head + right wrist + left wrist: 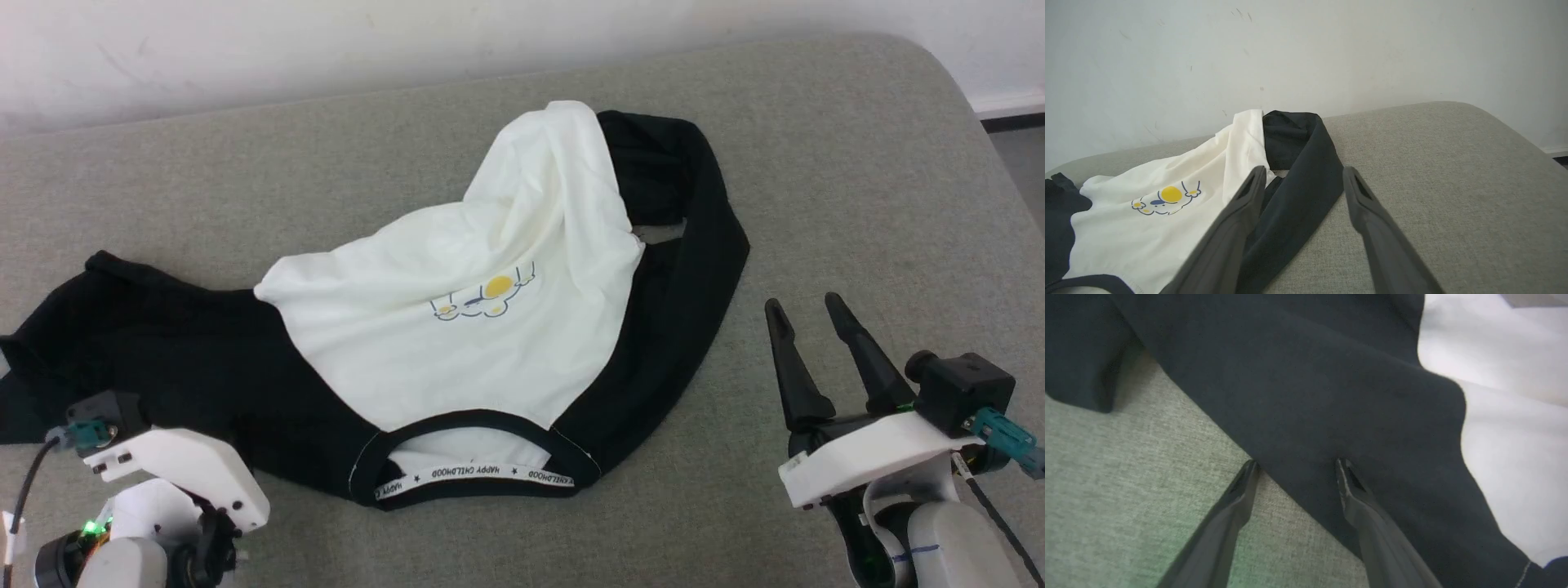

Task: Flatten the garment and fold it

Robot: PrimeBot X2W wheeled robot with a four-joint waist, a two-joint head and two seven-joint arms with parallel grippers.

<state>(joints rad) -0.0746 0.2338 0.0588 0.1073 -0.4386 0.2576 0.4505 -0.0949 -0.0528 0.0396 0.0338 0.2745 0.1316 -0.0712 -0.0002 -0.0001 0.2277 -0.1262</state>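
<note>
The garment (457,327) lies crumpled on the grey padded surface, its white front bunched toward the back and its yellow-and-blue print (483,297) facing up. One black sleeve (163,351) spreads to the left and the other (694,269) curves along the right. The black neckline (482,469) faces the front edge. My left gripper (1297,465) is open low over the left sleeve's edge, with one finger (1363,514) above black cloth (1310,396) and the other above bare surface. Open too, my right gripper (802,304) hovers right of the right sleeve (1298,196), holding nothing.
The grey surface (857,163) has a rounded far-right corner, with floor and a baseboard (1012,114) beyond it. A white wall (326,41) runs along the back edge. Bare surface lies right of the garment and along the front.
</note>
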